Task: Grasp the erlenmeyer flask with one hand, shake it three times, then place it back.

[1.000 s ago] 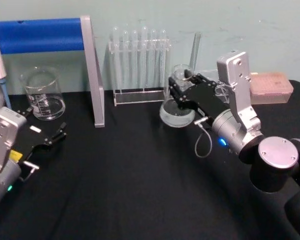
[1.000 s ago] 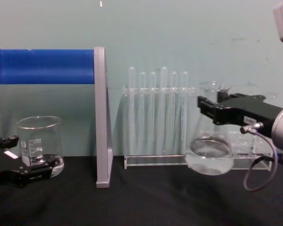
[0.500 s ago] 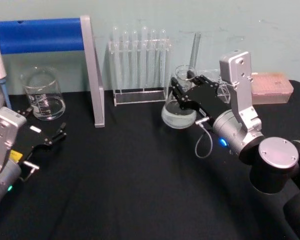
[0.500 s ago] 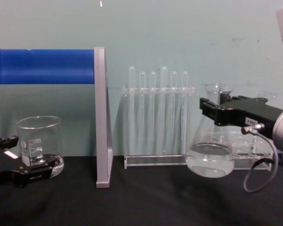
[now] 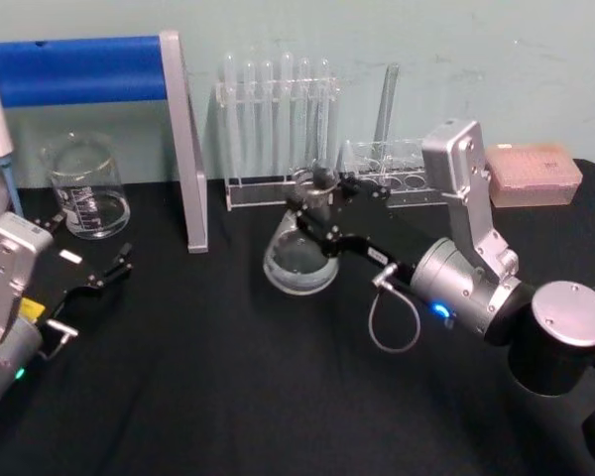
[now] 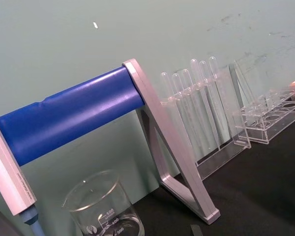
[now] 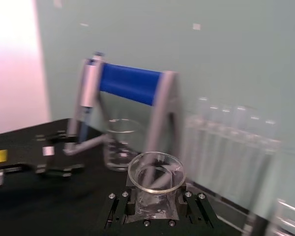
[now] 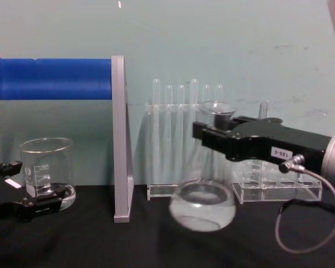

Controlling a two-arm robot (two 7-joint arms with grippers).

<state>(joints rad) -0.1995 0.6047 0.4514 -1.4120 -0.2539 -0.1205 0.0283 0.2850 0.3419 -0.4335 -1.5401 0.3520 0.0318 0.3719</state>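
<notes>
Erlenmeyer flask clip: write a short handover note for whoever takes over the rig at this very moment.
Right gripper: shut on the neck of the erlenmeyer flask, holding it upright in front of the test tube rack.
Left gripper: open, parked at the robot's left beside the beaker.
Done: the grasp.
Left: shakes can't be counted from this moment; then set the flask back on the table and release.

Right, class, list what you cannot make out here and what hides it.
Neck of the flask: chest view, covered by the right gripper clamped on it.
Its body: right wrist view, hidden under rim and gripper.
Parked left gripper: chest view, cut by the left edge.
</notes>
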